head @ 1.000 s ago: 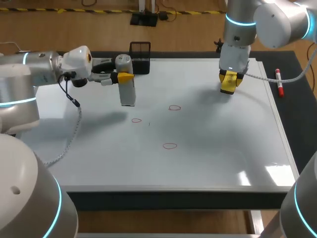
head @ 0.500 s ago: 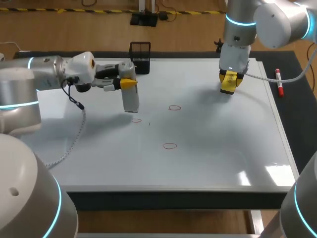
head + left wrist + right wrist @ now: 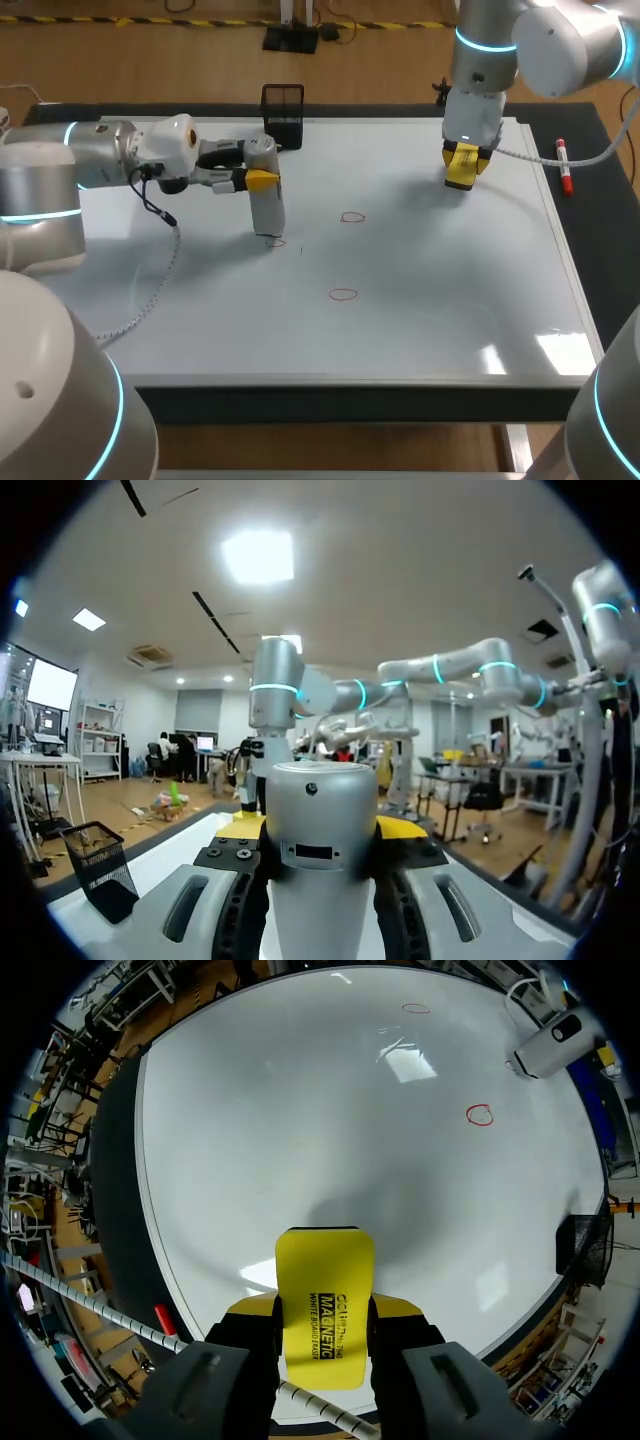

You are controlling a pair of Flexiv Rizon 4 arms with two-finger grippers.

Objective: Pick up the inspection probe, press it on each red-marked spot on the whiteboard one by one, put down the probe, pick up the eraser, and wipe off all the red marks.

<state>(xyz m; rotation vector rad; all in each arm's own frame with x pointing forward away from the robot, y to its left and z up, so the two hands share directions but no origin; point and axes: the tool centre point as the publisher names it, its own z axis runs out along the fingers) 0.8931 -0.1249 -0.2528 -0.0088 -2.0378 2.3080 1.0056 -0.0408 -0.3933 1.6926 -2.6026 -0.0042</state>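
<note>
The grey cylindrical inspection probe (image 3: 266, 200) stands upright in my left gripper (image 3: 256, 180), which is shut on it, and its lower end is just above the leftmost red mark (image 3: 278, 242) of the whiteboard (image 3: 430, 300). In the left wrist view the probe (image 3: 320, 860) fills the space between the fingers. Two more red marks lie uncovered, one (image 3: 352, 217) to the right and one (image 3: 343, 294) nearer the front. My right gripper (image 3: 462, 168) hangs over the board's back right, shut on the yellow eraser (image 3: 325, 1270). From there a red mark (image 3: 480, 1114) and the probe (image 3: 548, 1048) show ahead.
A black mesh holder (image 3: 283, 115) stands at the board's back edge, behind the left gripper. A red marker (image 3: 565, 168) lies on the dark mat right of the board. The left arm's cable (image 3: 150, 280) trails over the board's left side.
My left arm has carried the probe right and down, toward the leftmost red mark. The right arm with the eraser has stayed put.
</note>
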